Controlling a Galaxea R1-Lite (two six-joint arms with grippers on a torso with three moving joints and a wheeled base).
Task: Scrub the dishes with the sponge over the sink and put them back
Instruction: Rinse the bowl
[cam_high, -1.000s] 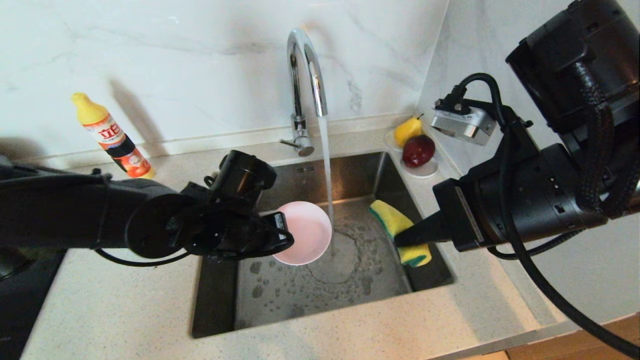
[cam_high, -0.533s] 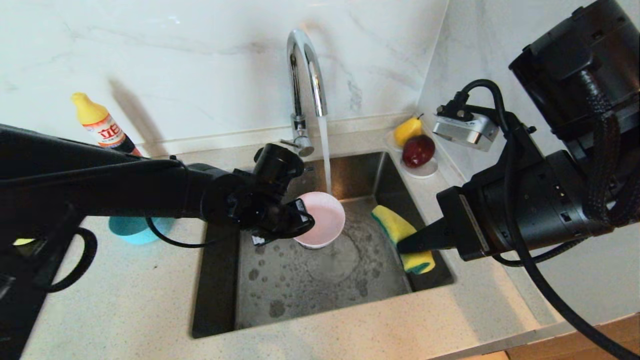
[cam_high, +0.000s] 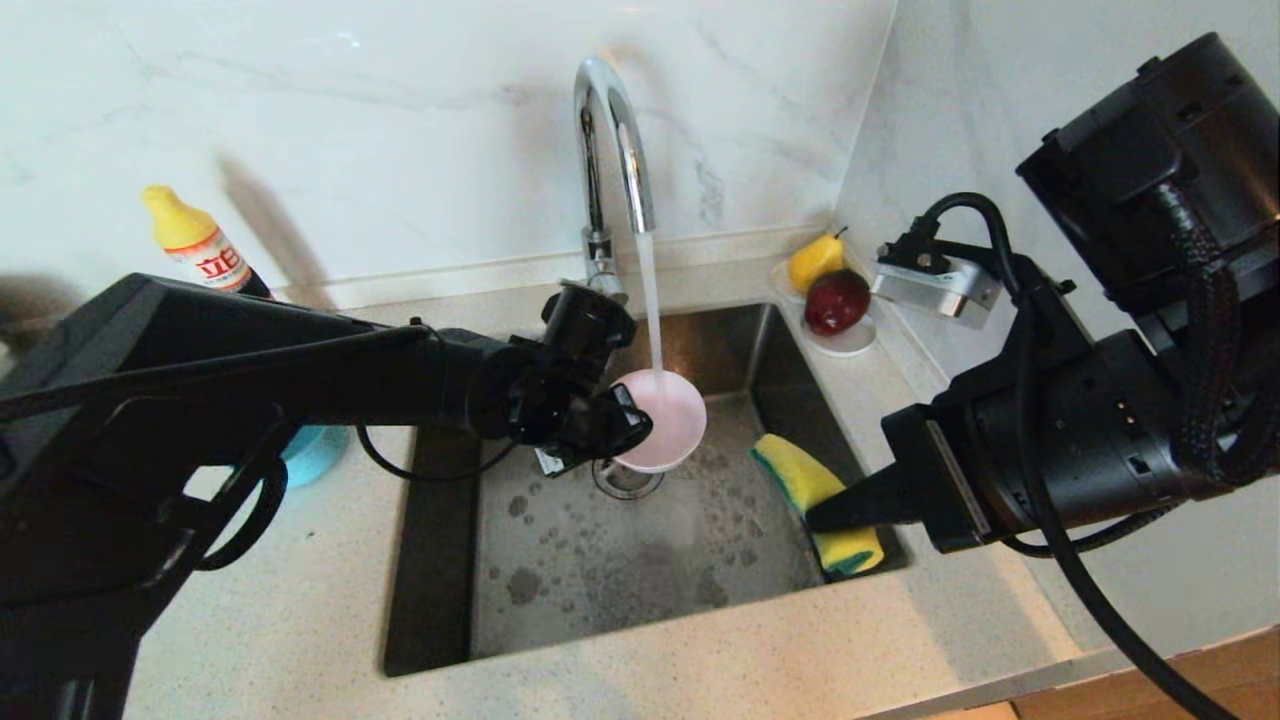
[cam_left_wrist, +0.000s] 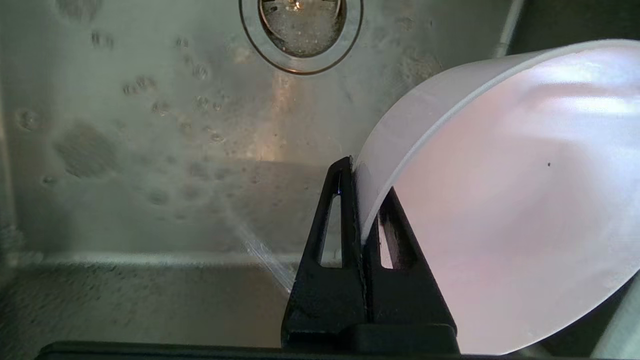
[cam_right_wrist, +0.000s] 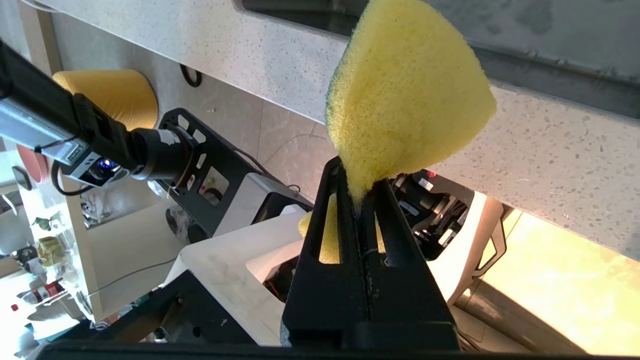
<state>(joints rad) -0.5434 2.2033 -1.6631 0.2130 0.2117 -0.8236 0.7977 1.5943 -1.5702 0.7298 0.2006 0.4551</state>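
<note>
Bright, sharp; soft wall shadows

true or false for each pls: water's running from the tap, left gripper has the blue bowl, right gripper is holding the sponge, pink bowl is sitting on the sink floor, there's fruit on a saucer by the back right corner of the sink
1. Water is running from the tap. True; the stream falls into the pink bowl.
2. The left gripper holds the blue bowl. False: it is shut on the pink bowl's rim; the blue bowl sits on the counter, partly hidden by the left arm.
3. The right gripper holds the sponge. True; it is shut on it above the sink's right side.
4. The pink bowl sits on the sink floor. False: it is held up under the stream, above the drain.
5. Fruit lies on a saucer by the sink's back right corner. True.
</note>
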